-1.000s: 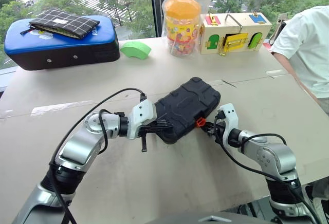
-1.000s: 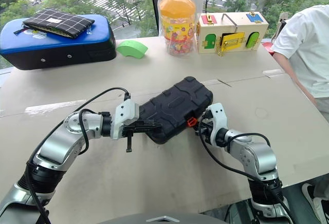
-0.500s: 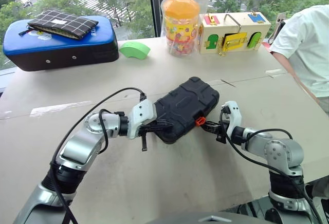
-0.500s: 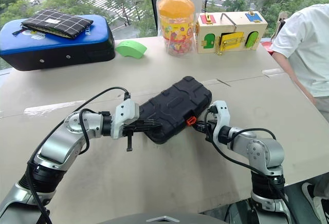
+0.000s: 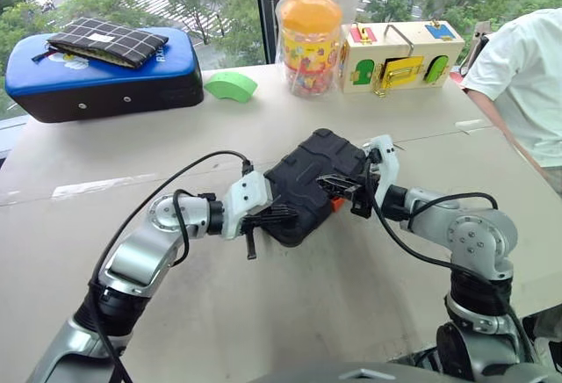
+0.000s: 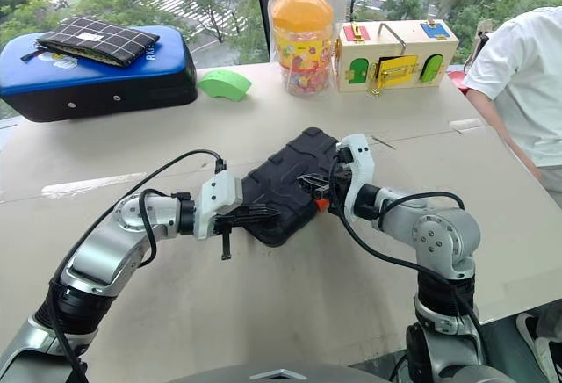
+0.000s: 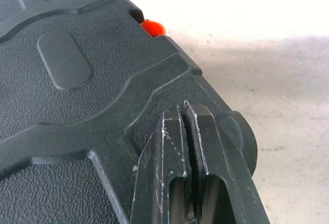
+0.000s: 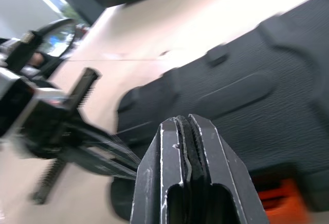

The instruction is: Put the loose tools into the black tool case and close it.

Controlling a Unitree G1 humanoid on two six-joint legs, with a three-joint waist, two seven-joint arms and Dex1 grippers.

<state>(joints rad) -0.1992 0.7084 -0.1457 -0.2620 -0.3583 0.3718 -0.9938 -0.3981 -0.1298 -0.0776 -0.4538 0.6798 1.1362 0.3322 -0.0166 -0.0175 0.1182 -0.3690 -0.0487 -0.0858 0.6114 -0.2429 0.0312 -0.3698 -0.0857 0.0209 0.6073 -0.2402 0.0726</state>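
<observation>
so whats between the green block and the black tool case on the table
Bare table lies between the green block and the closed black tool case; nothing sits on that stretch, as the left eye view shows.

Our right gripper (image 5: 338, 184) has risen from the table at the case's (image 5: 303, 181) four o'clock edge and now hangs over its lid above the orange latch (image 5: 336, 202). The case has swung slightly anticlockwise.

The beige table (image 5: 263, 313) carries the closed black tool case (image 5: 312, 185) at centre, a blue-topped case (image 5: 101, 75) at 10 o'clock, a green block (image 5: 232, 85), candy jar (image 5: 309, 45) and wooden latch box (image 5: 401, 55) around 12.
</observation>
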